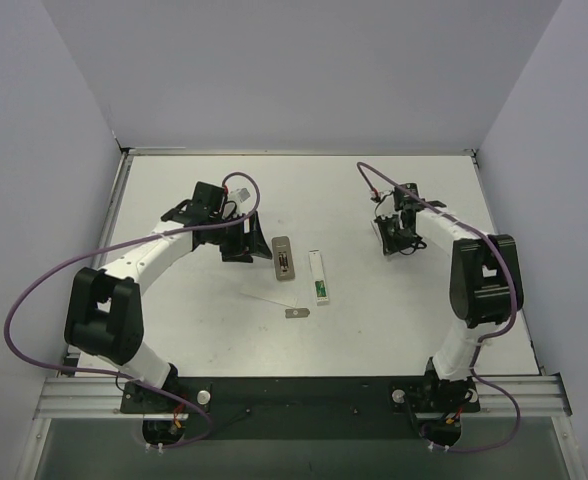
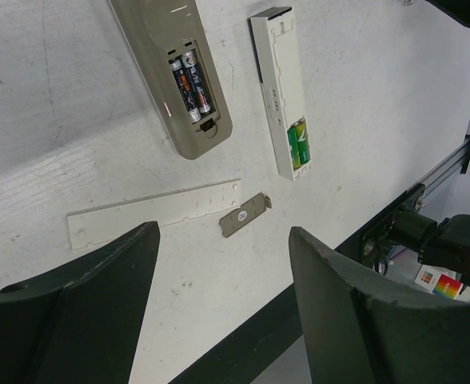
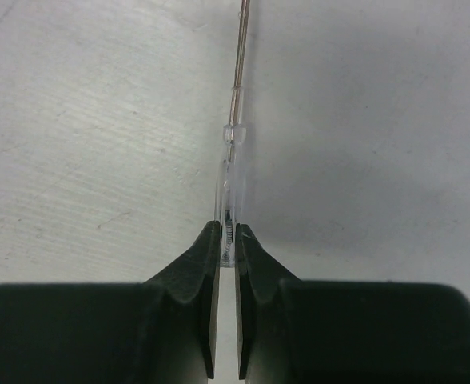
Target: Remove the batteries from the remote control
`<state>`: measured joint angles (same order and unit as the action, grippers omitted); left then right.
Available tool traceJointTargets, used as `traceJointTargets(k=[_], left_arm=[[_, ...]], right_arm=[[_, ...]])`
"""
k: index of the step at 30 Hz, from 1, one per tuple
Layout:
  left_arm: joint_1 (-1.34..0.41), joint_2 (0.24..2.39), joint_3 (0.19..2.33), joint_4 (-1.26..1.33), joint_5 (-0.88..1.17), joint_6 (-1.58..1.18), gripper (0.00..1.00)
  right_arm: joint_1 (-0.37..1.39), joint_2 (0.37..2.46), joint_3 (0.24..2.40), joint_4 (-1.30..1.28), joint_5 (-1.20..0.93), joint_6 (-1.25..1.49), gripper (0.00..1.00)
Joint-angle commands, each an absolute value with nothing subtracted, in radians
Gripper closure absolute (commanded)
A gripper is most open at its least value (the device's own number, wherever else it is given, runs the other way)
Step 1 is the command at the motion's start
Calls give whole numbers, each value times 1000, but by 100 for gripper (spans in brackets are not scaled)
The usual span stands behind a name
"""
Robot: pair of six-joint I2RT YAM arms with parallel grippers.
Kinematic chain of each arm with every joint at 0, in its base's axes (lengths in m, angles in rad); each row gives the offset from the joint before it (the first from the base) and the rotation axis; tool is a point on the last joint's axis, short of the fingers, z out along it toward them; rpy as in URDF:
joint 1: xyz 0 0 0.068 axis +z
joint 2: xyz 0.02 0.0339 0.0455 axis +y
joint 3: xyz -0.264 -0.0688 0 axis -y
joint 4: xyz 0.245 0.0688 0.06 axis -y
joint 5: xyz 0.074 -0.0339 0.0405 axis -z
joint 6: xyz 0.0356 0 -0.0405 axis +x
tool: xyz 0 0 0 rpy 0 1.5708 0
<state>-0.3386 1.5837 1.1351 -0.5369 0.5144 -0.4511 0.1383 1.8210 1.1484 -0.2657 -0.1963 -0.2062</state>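
My left gripper (image 2: pixel 223 308): wide open, with nothing in it. Its two dark fingers (image 2: pixel 99 312) stand far apart above the table (image 1: pixel 174 340).
My left arm: it goes up from its base, bends at the elbow on the left side, then reaches in toward the middle. The wrist tips down.
Remote control (image 2: pixel 159 48): tan-grey, lying flat just past my left gripper with its slot facing up.
Dark batteries (image 2: pixel 189 84): two of them, side by side in that slot.
White bar (image 2: pixel 276 80): lies beside the remote control, not touching it.
Green batteries (image 2: pixel 297 144): they sit in the near end of the white bar.
White strip (image 2: pixel 151 214): thin and flat, between my left fingers and the remote control.
Grey plate (image 2: pixel 243 214): small, right at the end of the white strip.
My right gripper (image 3: pixel 227 256): squeezed tight on a clear stick (image 3: pixel 229 184) with a thin metal tip that points away from me.
My right arm: bent at the elbow on the right side, with its wrist turned down, well apart from the remote control.
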Motion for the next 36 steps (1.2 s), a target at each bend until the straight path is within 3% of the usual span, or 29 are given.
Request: traceJointTargets(k=[1, 13, 17, 27, 36], left_arm=[[-341, 1517, 1123, -454, 566, -452, 24], [-344, 1431, 1055, -77, 804, -696, 24], [-371, 1393, 1022, 98, 841, -800, 25], [-494, 1385, 1023, 193, 812, -796, 28], [-494, 1348, 948, 235, 816, -831, 28]], right_arm=[[170, 1694, 1132, -278, -261, -164, 100], [291, 1356, 973, -22, -736, 274, 100], [349, 1250, 885, 191, -842, 463, 100], [538, 1198, 769, 475, -916, 725, 100], [568, 1157, 718, 538, -890, 787, 100]])
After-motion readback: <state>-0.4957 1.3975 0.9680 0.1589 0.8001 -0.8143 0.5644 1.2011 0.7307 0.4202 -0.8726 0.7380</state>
